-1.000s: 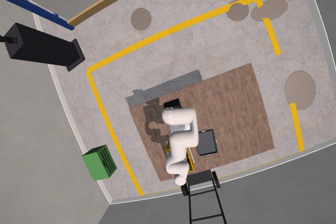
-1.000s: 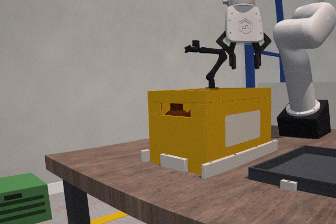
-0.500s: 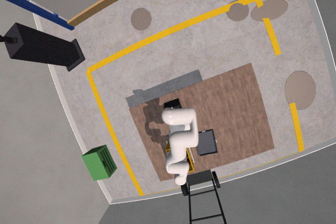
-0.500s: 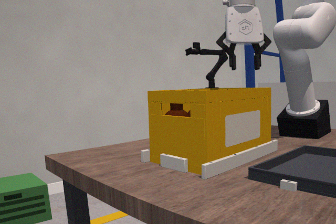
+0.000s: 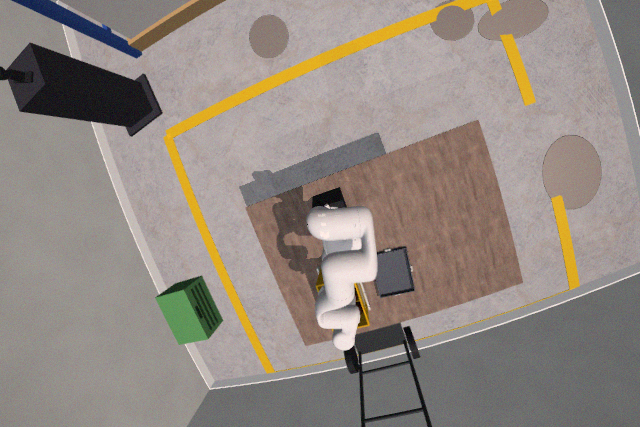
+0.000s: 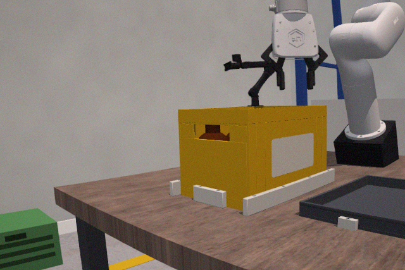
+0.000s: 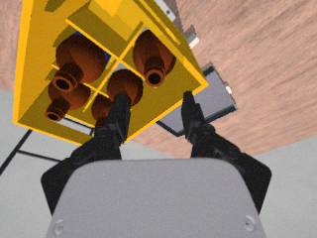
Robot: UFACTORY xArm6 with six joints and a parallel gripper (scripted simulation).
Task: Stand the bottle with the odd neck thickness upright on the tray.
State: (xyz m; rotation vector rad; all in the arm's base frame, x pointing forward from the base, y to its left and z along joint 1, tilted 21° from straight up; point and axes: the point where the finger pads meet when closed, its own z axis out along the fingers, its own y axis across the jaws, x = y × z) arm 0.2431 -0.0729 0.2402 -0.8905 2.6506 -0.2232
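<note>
While hanging with black metal claw [image 6: 295,88] [image 7: 155,102] open and empty over the yellow plastic crate [image 5: 364,314] [image 6: 212,169] [image 7: 18,99] holding five round brown bottles [image 6: 213,135] [image 7: 81,55], seems to be hunting the odd neck, so must next line up carefully above one.
</note>
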